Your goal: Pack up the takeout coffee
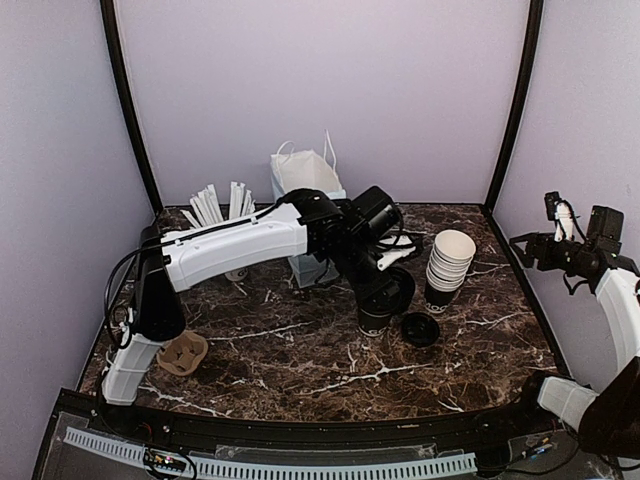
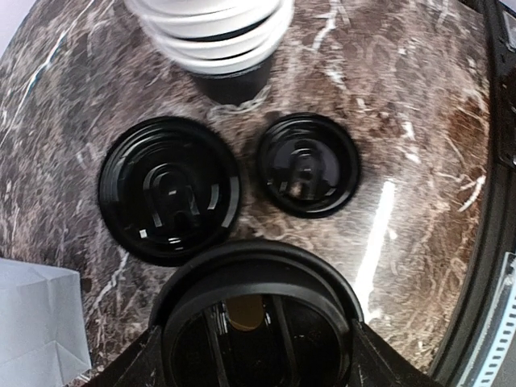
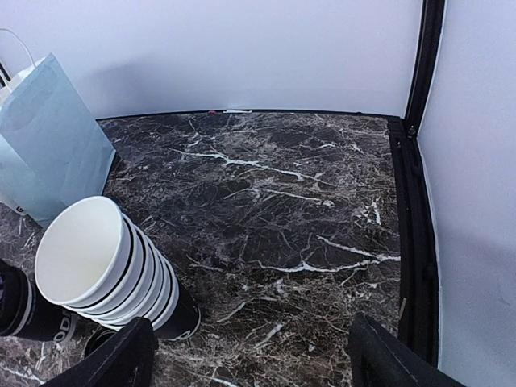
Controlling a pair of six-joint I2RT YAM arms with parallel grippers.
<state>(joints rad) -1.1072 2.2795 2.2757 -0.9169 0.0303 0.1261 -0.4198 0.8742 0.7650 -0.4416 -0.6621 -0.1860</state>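
Observation:
The takeout coffee (image 1: 376, 314), a dark paper cup with a black lid (image 2: 256, 322), stands on the marble table just left of the cup stack. My left gripper (image 1: 378, 290) reaches down over it from the left. In the left wrist view its two fingers (image 2: 141, 359) press against opposite sides of the lid, so it is shut on the cup. My right gripper (image 1: 530, 250) hovers high at the table's right edge. It is open, and only bare marble shows between its fingers (image 3: 113, 359).
A stack of lidless white-rimmed cups (image 1: 448, 265) stands right of the coffee. Two loose black lids (image 2: 169, 189) (image 2: 306, 165) lie beside it. A pale blue paper bag (image 1: 305, 185) stands at the back. White packets (image 1: 215, 205) sit back left, a cardboard carrier (image 1: 182, 353) front left.

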